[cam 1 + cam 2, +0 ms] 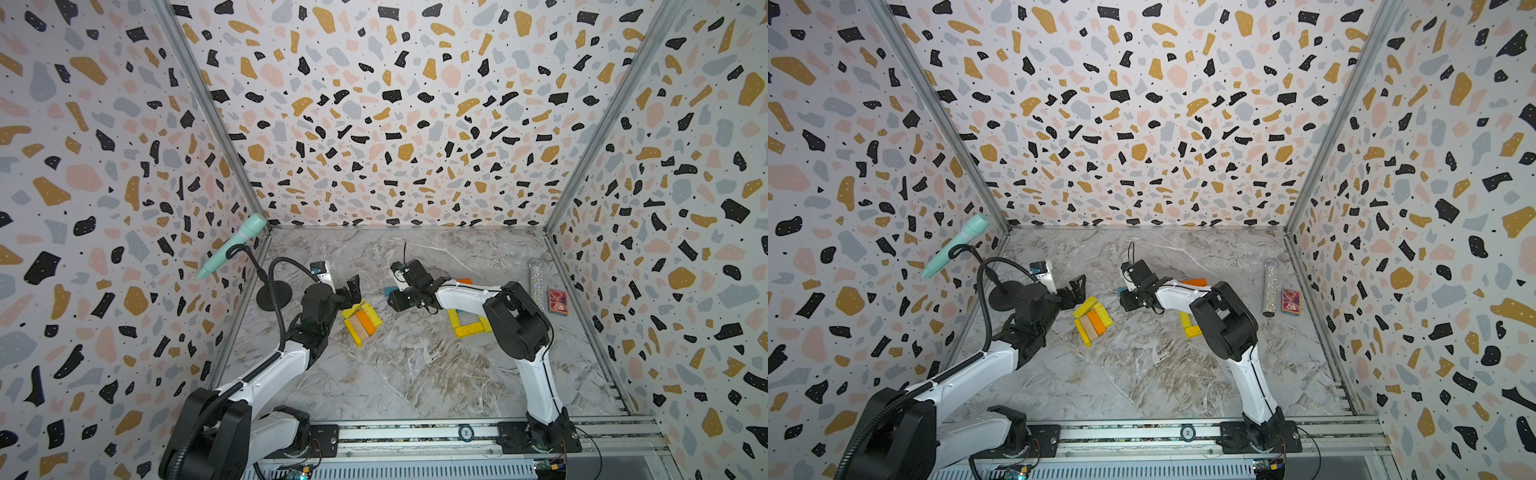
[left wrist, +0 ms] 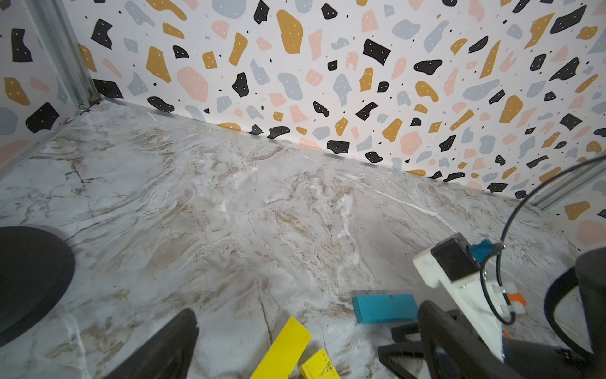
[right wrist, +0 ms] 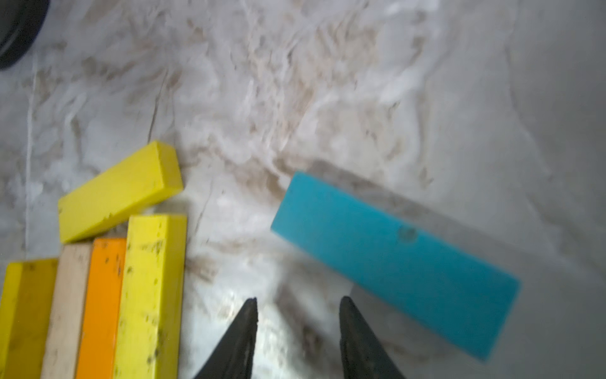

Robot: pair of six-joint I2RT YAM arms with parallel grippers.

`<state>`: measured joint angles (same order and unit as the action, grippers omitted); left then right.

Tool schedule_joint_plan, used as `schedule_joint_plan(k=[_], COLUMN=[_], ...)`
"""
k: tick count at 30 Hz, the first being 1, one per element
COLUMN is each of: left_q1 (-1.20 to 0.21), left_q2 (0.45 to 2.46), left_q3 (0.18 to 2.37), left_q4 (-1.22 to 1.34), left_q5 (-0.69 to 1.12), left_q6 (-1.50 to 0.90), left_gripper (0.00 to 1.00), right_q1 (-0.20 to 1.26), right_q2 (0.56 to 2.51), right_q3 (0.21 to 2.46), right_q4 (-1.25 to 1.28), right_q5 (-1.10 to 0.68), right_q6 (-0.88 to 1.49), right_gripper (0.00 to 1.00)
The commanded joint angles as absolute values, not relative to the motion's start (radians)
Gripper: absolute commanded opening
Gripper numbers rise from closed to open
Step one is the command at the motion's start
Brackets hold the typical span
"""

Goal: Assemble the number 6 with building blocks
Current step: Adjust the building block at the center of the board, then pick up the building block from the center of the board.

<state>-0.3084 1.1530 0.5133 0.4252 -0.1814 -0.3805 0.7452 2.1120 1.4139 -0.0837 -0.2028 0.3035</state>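
Marble tabletop [image 1: 395, 374]: right gripper [image 3: 298, 300] was released, empty, tips just short of flat blue plank [image 3: 393, 262]. Left gripper [image 1: 351, 293] gaped empty beside mixed plank pile [image 1: 361, 322]. Yellow planks [image 1: 469, 330], possibly a loop, lay partly hidden.

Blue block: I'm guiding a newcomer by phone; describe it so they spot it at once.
On the marble table, find the heap of yellow, orange and pale blocks. Beside it, before the right pincer, lies the blue block: alone, the only blue piece by that heap.

A robot-lab test booth: terrazzo-print walls [image 1: 374, 124] on aluminium framing [image 1: 206, 109] box in a marble-print tabletop [image 1: 395, 365], with a mint microphone [image 1: 233, 245] on a gooseneck stand [image 1: 272, 296] left of the left gripper [image 1: 351, 293].
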Motion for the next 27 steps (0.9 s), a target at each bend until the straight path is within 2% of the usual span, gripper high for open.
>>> schedule_joint_plan(k=[1, 9, 16, 23, 27], left_q1=[-0.302, -0.302, -0.259, -0.081, -0.051], left_q2=[1.111, 1.058, 0.945, 0.928, 0.974], left_q3=[0.490, 0.455, 0.412, 0.357, 0.368], left_q4=[0.480, 0.494, 0.438, 0.462, 0.476], left_q5=[-0.211, -0.275, -0.425, -0.298, -0.229], left_q6=[-0.375, -0.399, -0.488, -0.589, -0.604], left_gripper=[0.99, 0.99, 0.99, 1.00, 1.00], right_q1=[0.786, 0.881, 0.979, 1.040, 1.068], right_q2=[1.972, 1.926, 1.989, 2.082, 2.134], right_q3=[1.356, 1.326, 1.444, 1.575, 1.648], right_q4=[-0.081, -0.088, -0.135, -0.211, -0.277], right_q5=[-0.253, -0.234, -0.198, -0.130, -0.050], right_q6=[0.270, 0.297, 0.330, 0.362, 0.368], right_gripper=[0.47, 0.50, 0.49, 0.46, 0.45])
